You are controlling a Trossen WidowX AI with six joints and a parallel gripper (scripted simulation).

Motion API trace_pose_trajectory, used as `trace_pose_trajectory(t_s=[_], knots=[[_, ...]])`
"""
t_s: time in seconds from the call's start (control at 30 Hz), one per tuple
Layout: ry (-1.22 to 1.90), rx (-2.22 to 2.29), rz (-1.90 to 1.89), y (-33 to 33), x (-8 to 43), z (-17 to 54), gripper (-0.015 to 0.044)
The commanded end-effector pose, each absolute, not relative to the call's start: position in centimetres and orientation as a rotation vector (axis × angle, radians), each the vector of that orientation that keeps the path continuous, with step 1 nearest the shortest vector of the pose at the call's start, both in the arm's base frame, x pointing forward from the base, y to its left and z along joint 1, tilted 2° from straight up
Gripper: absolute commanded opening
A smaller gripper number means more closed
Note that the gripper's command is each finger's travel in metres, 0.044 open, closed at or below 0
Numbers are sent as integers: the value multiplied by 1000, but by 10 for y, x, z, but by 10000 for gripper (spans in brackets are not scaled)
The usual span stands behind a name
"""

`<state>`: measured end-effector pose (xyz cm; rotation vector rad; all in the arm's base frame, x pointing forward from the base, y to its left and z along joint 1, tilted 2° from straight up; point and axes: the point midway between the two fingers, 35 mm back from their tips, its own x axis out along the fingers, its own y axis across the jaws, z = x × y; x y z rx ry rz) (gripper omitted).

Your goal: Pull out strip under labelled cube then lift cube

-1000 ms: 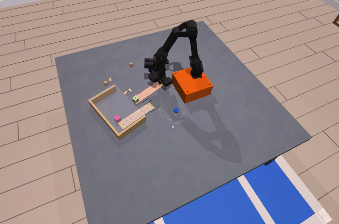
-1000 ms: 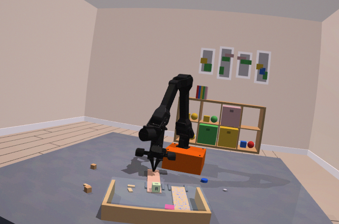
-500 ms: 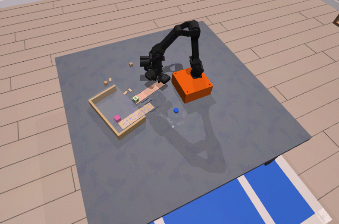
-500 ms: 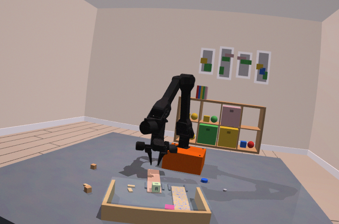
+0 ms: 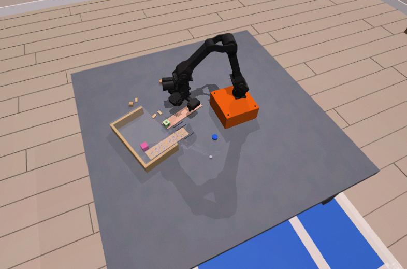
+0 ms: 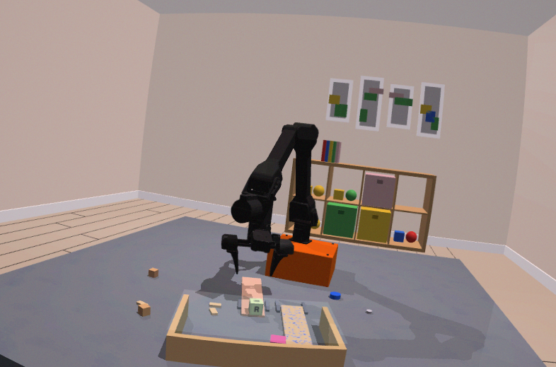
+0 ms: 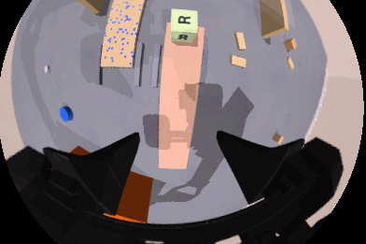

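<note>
Cube: pale green, marked R (image 6: 256,307), sits on the far end of the pink strip, at the tray's open side.
Pink strip (image 7: 181,101): lies from the cube toward the orange base (image 5: 234,106).
Gripper (image 6: 257,257): jaws wide apart, holding nothing, above the strip's near end.
Speckled strip (image 6: 295,324): beside, apart.
</note>
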<state>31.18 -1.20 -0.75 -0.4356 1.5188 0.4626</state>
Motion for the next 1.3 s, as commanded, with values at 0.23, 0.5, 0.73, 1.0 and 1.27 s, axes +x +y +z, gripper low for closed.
trace_pose_trajectory(t_s=[0.23,0.5,0.73,1.0,1.27], knots=[[1518,-431,465,9,348,-2,440],[1515,-430,465,24,375,2,440],[1513,-430,465,38,398,6,440],[1511,-429,466,55,423,8,440],[1511,-429,466,55,424,0,256]])
